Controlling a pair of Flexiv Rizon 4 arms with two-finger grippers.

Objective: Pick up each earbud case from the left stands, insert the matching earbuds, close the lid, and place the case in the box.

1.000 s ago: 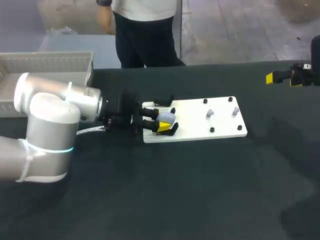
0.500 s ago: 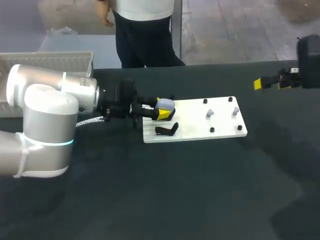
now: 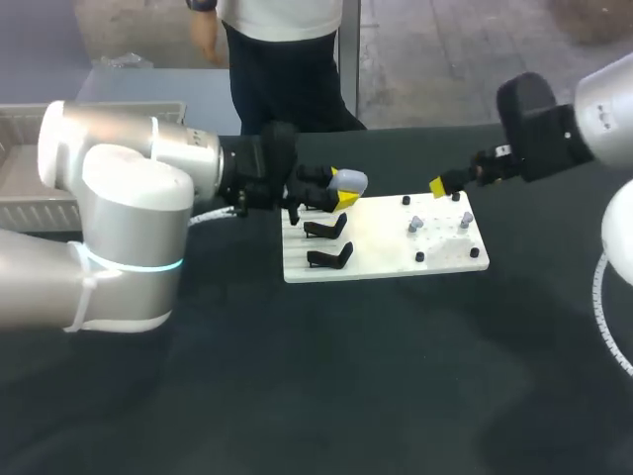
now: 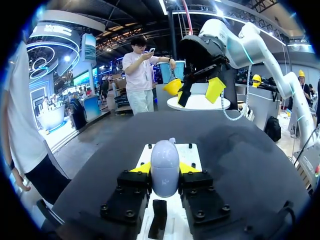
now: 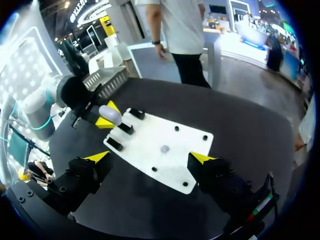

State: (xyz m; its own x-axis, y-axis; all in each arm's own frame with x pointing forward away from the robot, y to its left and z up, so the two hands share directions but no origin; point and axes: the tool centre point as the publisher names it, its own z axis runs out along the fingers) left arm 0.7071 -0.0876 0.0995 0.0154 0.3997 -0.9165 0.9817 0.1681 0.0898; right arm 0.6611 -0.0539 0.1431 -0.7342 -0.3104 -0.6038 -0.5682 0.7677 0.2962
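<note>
So on the big black table (image 3: 396,376) my left arm (image 3: 119,228) comes in from the left of the frame and my right arm (image 3: 593,109) from the upper right. The grey box (image 3: 20,188) is at the far left edge and the white board (image 3: 396,259) is in the middle. Right now the left gripper (image 3: 344,188) is clamped on the lavender earbud case (image 3: 353,181), yellow tips pinching its sides. The case is just above centre frame, clear of the black stands (image 3: 329,230) below it. The right gripper (image 5: 150,159) is spread wide with nothing in it, hanging by the board's upper edge, right of centre. Imo the trick now is to hold the case steady and level, lid side facing the right arm. Then that gripper can drop straight onto the tiny grey earbuds (image 3: 416,224) on the board's right side without clipping the pegs. Can't tell if the lid's open yet.
</note>
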